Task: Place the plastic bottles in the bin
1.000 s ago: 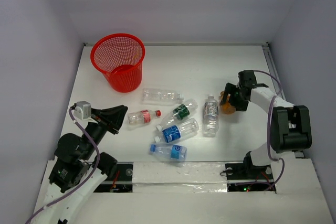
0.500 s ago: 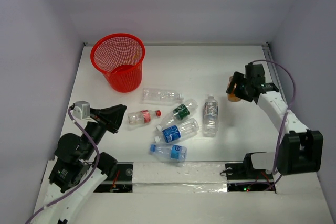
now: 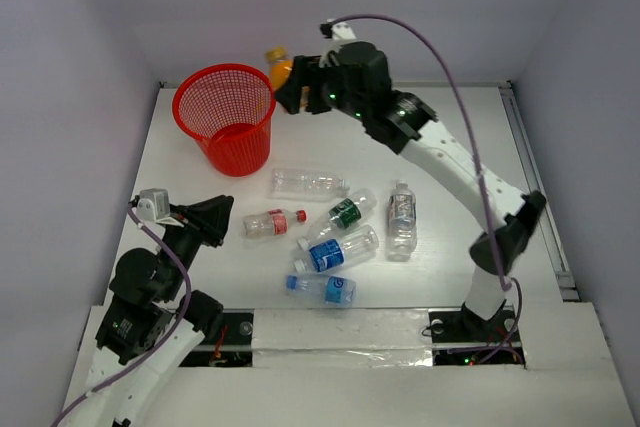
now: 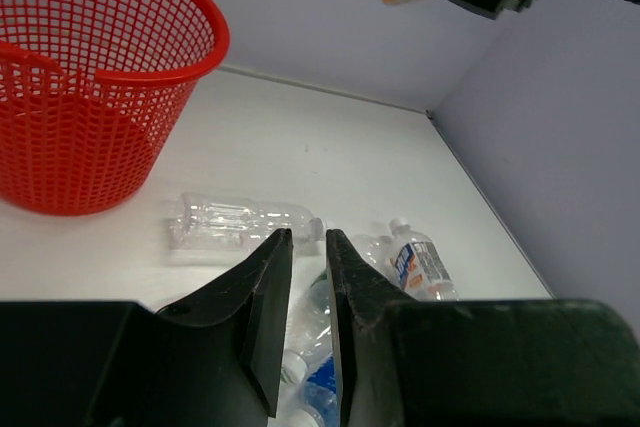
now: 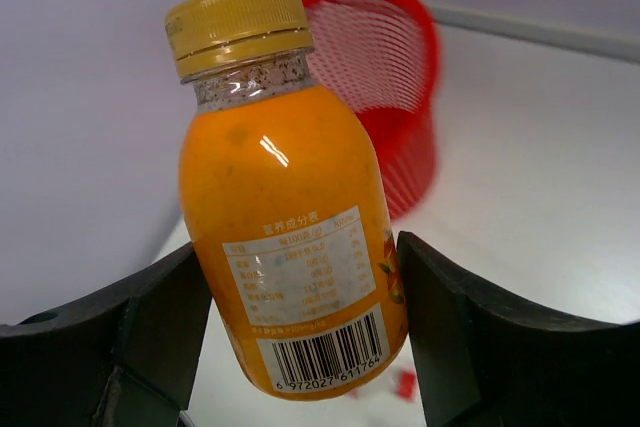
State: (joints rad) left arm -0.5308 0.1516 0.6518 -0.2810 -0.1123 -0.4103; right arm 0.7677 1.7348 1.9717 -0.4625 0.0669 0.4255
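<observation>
White table [image 3: 450,137] carries a red mesh bin [image 3: 226,117] at far left. Six plastic bottles [image 3: 330,232] lie clustered on their sides near centre.

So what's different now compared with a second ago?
The right gripper, shut on the orange bottle, has swung from the table's right side across to the far left, beside the rim of the red bin. The left gripper and the six clear bottles lying on the table haven't moved.
</observation>
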